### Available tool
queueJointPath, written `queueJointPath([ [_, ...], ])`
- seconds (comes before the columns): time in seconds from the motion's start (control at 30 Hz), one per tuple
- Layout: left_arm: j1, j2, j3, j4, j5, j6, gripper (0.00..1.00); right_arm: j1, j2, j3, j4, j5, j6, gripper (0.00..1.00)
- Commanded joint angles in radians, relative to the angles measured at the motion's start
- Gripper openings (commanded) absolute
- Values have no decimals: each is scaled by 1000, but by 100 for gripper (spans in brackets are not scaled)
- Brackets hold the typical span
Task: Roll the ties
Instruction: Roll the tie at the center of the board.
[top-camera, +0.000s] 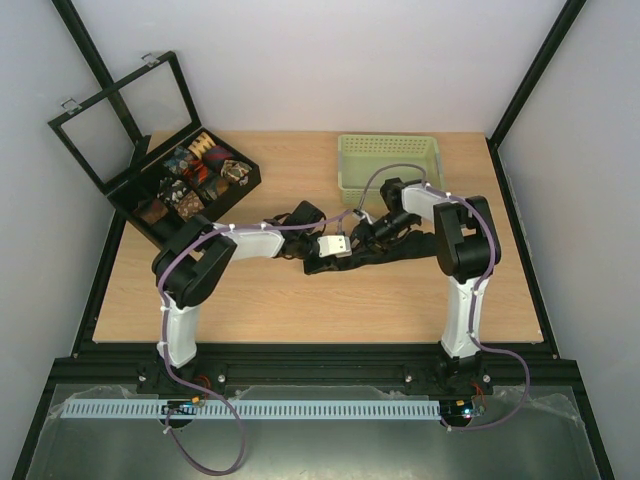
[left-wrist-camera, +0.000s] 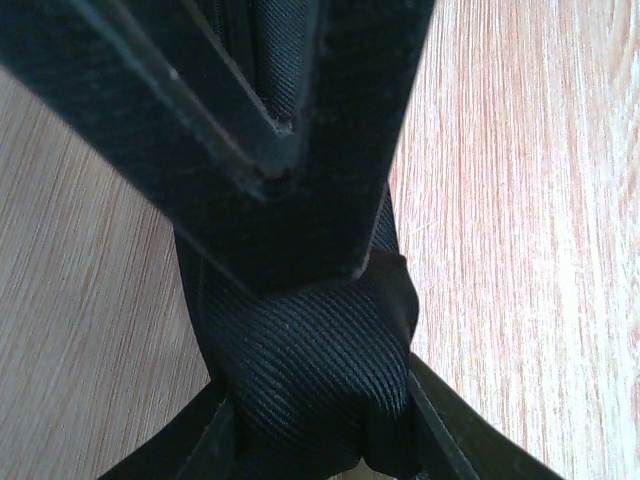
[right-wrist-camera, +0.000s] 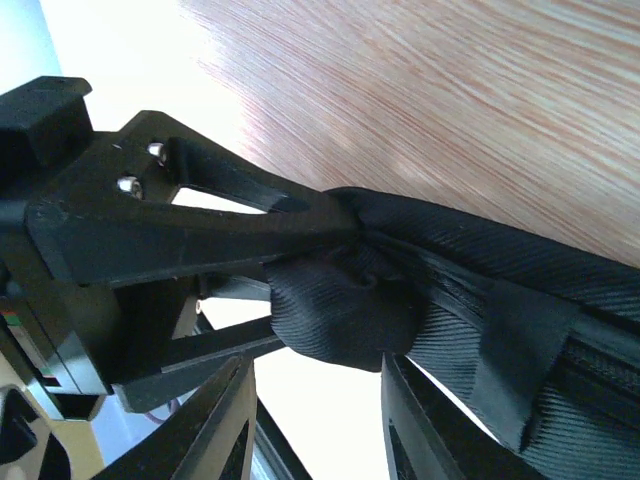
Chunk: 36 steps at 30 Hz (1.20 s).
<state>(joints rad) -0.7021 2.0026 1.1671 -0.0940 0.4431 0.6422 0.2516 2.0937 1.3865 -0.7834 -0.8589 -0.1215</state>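
This looks like a robotics lab test cell, not a home or a shop. A pale wooden table (top-camera: 300, 300) is boxed in by plain white panels (top-camera: 320, 60) held in black metal struts (top-camera: 530, 75). Two black-and-white robot arms, the left arm (top-camera: 190, 280) and the right arm (top-camera: 465, 250), are bolted to a black rail (top-camera: 320, 352) along the table's near edge. Beyond that edge runs a slotted grey cable duct (top-camera: 250, 409). Purplish cables (top-camera: 238, 450) loop from it over what may be sheet metal (top-camera: 330, 450).
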Motion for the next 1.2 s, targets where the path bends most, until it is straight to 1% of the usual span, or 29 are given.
queueJointPath([
  [0.0,-11,60,-6,-115,-48,-13,21,33,16,45,-8,-8,44,35],
  [0.13,-10,69,4,-123,-47,-24,22,63,51,56,3,43,28,34],
  [0.2,-10,71,5,-126,-48,-28,23,64,70,53,9,64,19,30],
  [0.3,-10,71,5,-125,-47,-33,23,65,102,54,-1,112,-13,26],
  [0.43,-10,71,8,-127,-48,-32,25,66,106,32,8,160,-44,14],
  [0.5,-10,71,8,-127,-48,-32,27,65,111,17,17,195,-57,7],
  [0.57,-9,72,13,-128,-48,-33,31,65,121,4,26,223,-65,2],
  [0.63,-7,70,15,-129,-44,-34,32,64,123,-13,46,242,-61,1],
  [0.7,-7,71,17,-125,-41,-32,30,64,125,-18,59,256,-51,1],
  [0.73,-7,74,18,-129,-40,-28,29,63,131,-11,53,256,-43,3],
  [0.8,-7,80,20,-137,-43,-21,27,55,121,5,36,241,-34,19],
  [0.83,-7,82,18,-136,-42,-21,27,51,108,8,30,232,-29,25],
  [0.93,-8,85,21,-138,-41,-24,25,46,64,17,3,213,-19,35],
  [1.03,-8,84,21,-139,-42,-20,25,48,44,15,-2,207,-10,37],
  [1.17,-8,86,21,-140,-40,-15,25,69,66,16,15,235,-3,38],
])
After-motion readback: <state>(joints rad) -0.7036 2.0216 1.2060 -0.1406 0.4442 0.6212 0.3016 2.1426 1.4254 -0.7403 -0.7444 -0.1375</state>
